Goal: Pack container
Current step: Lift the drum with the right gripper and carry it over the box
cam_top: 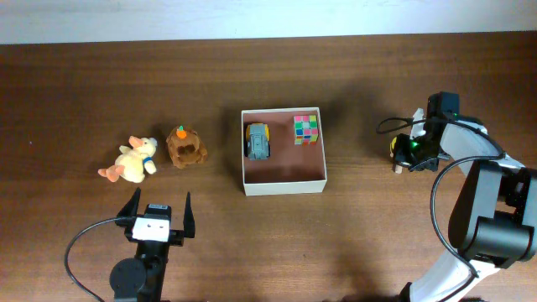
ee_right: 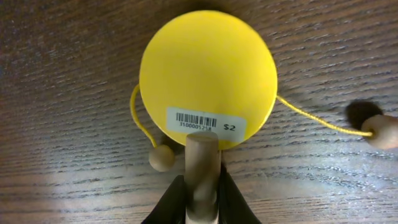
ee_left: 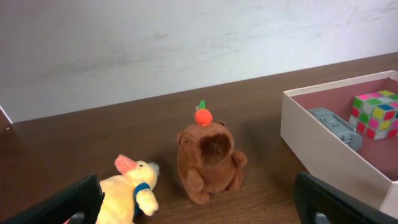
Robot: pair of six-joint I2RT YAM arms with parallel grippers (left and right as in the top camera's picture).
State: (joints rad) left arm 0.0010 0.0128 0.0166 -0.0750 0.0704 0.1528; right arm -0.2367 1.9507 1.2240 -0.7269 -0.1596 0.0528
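While the left claw (cam_top: 159, 204) sits spread wide and empty at the near-left edge of the desk (cam_top: 352, 243), the right claw (ee_right: 202, 186) is clenched on the wooden handle (ee_right: 202, 155) of a yellow drum toy (ee_right: 208, 74) far right, well apart from the container (cam_top: 284, 186). Container is mid-desk, open top, cream outer walls, pinkish-brown floor. Inside it, along the far wall: grey toy car (cam_top: 257, 141) in the far-left corner, colour cube (cam_top: 305, 129) in the far-right corner, not touching each other; near half of the floor is bare. Left of the container, on the desk: brown plush (cam_top: 185, 147) with an orange bit on its head, then a yellow duck plush (cam_top: 132, 160) further left, the two just beside each other, both in front of the left claw and outside its fingers. Right wrist view: drum face flat toward the camera, white barcode sticker (ee_right: 205, 122) near the handle end. Yellow strings run off both sides, one wooden bead (ee_right: 161, 157) lying just beside the handle, another bead (ee_right: 379, 130) out to the right on the desk. The drum rests on the desk, not lifted.
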